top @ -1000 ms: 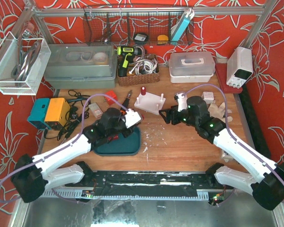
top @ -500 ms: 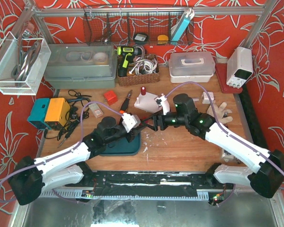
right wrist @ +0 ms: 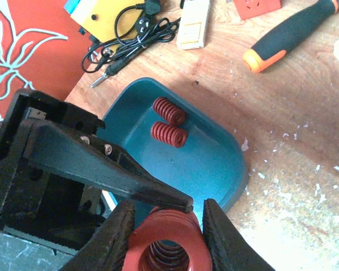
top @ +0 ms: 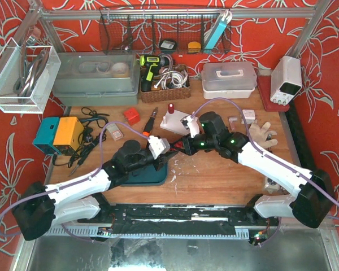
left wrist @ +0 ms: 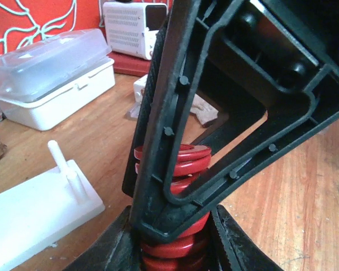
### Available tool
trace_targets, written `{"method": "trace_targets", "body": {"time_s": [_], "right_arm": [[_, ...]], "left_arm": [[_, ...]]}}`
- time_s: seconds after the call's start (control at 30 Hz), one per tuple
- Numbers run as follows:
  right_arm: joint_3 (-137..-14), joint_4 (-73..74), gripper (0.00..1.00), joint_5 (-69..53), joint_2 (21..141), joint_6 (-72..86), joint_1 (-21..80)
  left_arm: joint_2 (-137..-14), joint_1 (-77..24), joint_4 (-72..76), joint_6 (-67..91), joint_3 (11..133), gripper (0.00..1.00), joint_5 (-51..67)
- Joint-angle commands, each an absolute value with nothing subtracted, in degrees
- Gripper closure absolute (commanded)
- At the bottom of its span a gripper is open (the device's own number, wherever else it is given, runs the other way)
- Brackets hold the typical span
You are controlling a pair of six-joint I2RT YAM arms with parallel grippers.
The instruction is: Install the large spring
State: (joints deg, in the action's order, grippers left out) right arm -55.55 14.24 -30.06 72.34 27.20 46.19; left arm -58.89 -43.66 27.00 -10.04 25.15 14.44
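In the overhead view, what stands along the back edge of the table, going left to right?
grey-lidded storage bin → wicker basket of cables → white lidded box → white power supply

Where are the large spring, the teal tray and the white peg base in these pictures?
large spring point(right wrist: 165, 224): right wrist view, on the top of its red end coil.
teal tray point(right wrist: 210, 164): right wrist view, on a bare part of its floor.
white peg base point(left wrist: 39, 212): left wrist view, on its flat top plate.
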Motion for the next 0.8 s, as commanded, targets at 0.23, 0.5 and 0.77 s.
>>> {"method": "trace_targets", "body": {"time_s": [0.23,0.5,0.77], "right_arm": [[-57.1,14.7,1.00,-21.6,70.9,25.7,47.0],[-59.2,15.8,1.00,0.5,70.9,19.6,46.3],[-65.2,13.2,1.00,7.7,81.1,17.0,40.3]], "left_arm": [[-60.1,-44.4,32.6,-9.6,24.4,0.43,7.2],[-61.6,-44.4,31.6,-4.2,25.2,0.00,-2.0],[-66.3,-44.4,25.0,4.8,30.8,0.00,-9.3]]}}
